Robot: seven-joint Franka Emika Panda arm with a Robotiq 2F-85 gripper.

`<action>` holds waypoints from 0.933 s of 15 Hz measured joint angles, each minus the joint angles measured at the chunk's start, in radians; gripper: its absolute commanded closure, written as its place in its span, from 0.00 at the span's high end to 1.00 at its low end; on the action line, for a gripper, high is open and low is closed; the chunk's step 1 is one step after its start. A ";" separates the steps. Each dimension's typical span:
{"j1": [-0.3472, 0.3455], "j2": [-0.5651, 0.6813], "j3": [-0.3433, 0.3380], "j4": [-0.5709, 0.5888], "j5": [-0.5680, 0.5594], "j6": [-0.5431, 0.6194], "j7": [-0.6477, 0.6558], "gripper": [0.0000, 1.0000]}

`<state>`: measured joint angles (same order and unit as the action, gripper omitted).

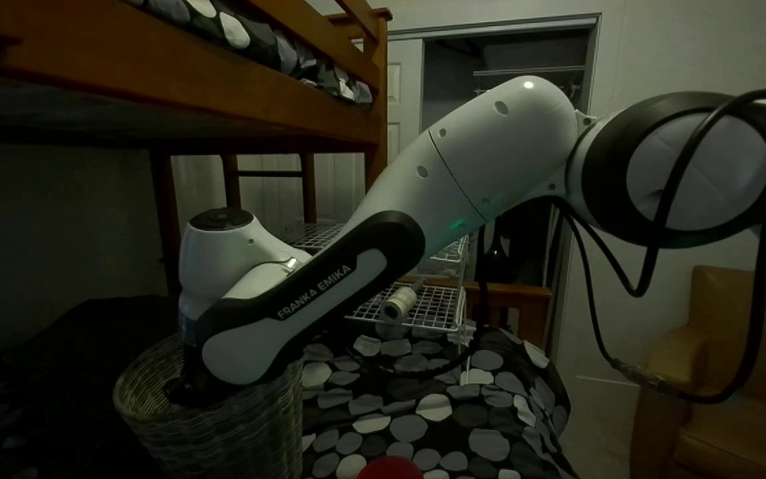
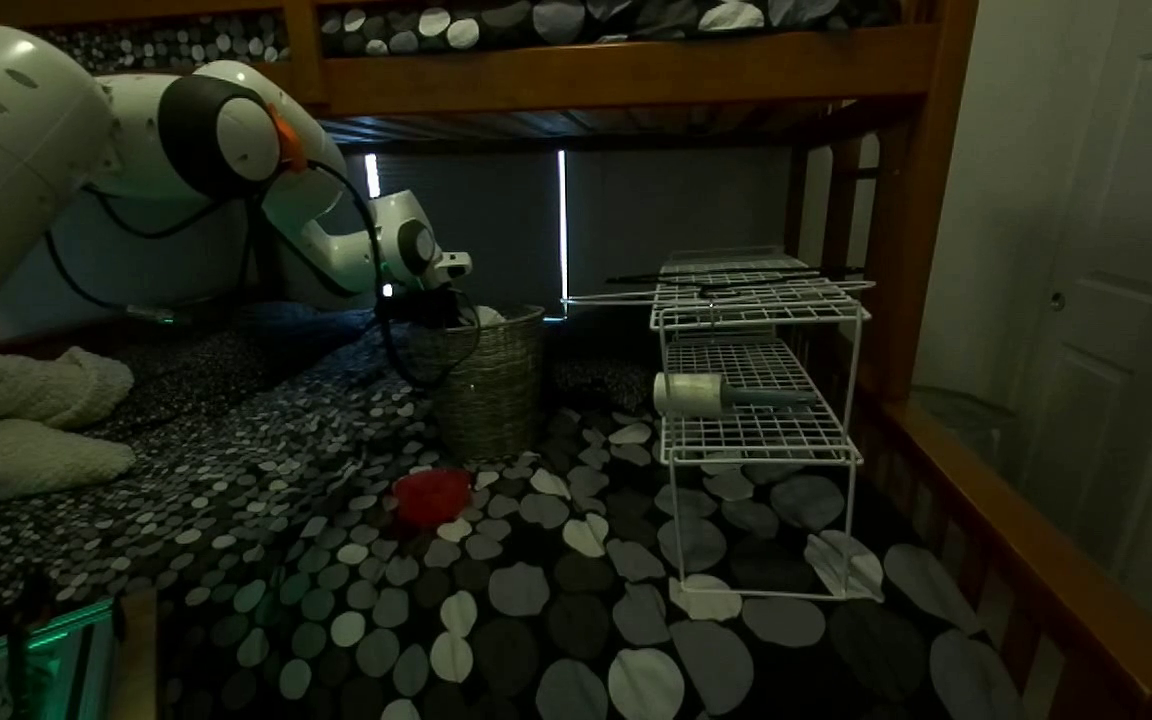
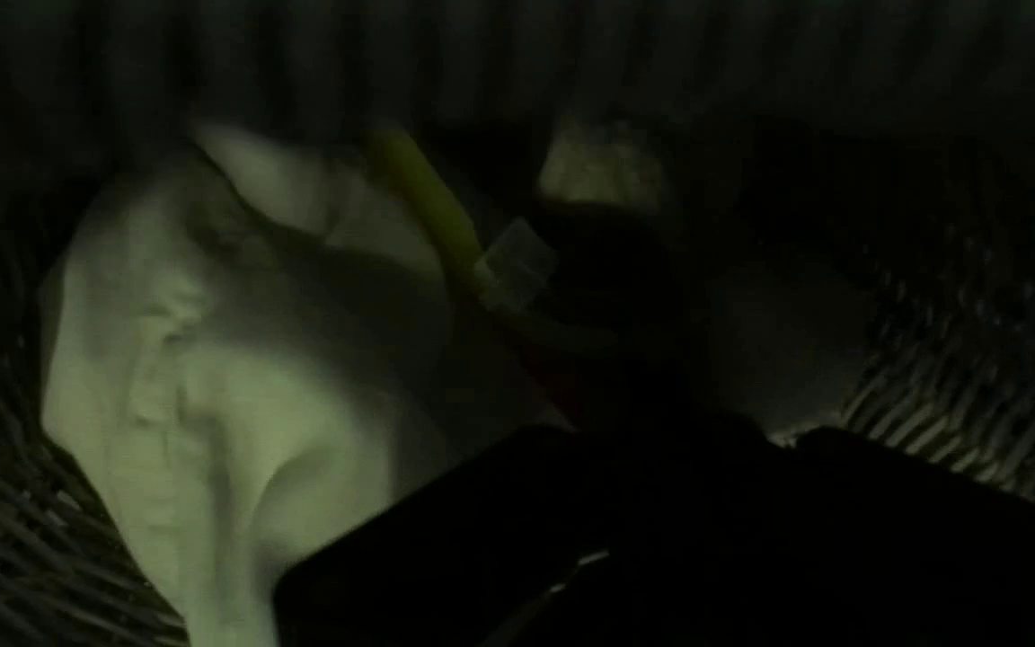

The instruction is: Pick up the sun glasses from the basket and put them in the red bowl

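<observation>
Presumably picking, the black gripper [image 3: 686,438], closure indiscernible, must secure a white cloth in the round beige wicker basket [image 1: 230,429], left.

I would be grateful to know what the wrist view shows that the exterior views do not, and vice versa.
Only the wrist view shows a yellow strip beside a translucent piece, and a small dark-red patch too dark to identify.

Only the exterior views show the red bowl, the white wire rack with a pale roller on it, and the spotted bedding.

Both share the woven basket and the dark tool; a pale cloth-like thing inside the basket seems to show near its rim in an exterior view too.
</observation>
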<state>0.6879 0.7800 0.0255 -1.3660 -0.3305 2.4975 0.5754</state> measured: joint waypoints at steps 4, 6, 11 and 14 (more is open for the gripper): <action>-0.021 -0.024 0.023 0.011 0.017 0.010 -0.002 0.00; -0.044 -0.059 0.047 0.005 0.039 0.043 -0.011 0.00; -0.128 -0.250 0.109 -0.116 0.078 0.168 -0.044 0.00; -0.177 -0.387 0.127 -0.247 0.105 0.168 -0.059 0.00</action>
<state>0.5109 0.3931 0.1522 -1.6129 -0.2257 2.6650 0.5162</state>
